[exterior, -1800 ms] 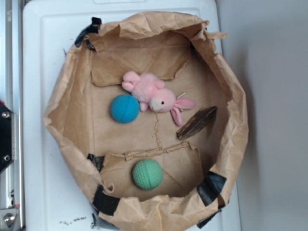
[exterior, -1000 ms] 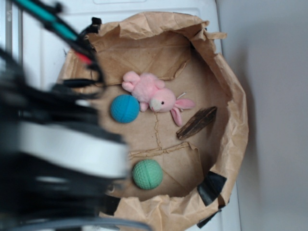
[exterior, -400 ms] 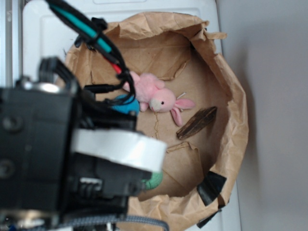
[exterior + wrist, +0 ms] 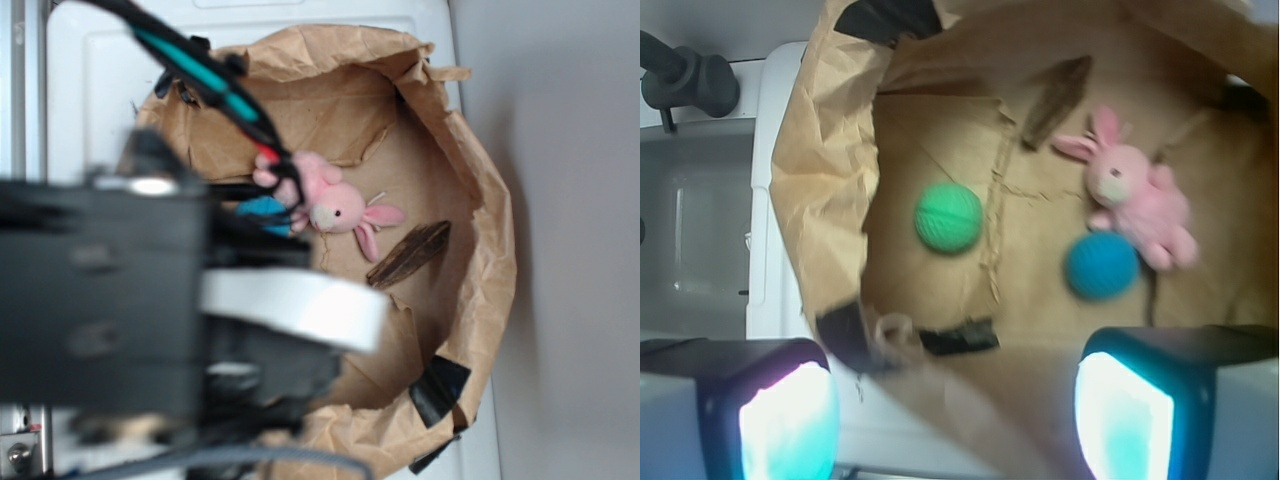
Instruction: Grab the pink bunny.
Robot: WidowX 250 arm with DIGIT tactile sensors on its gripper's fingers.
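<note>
The tool (image 4: 955, 400) hangs with its two fingers spread wide apart and nothing between them, above the near rim of the paper bag (image 4: 820, 170). The pink bunny (image 4: 1137, 192) lies untouched on the bag's floor, just beside the blue ball (image 4: 1101, 266). Reaching, lowering and closing are all left, I'd say.

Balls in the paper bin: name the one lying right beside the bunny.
The blue ball; it sits against the pink bunny, while the green ball lies apart.

No legible text or labels anywhere.
</note>
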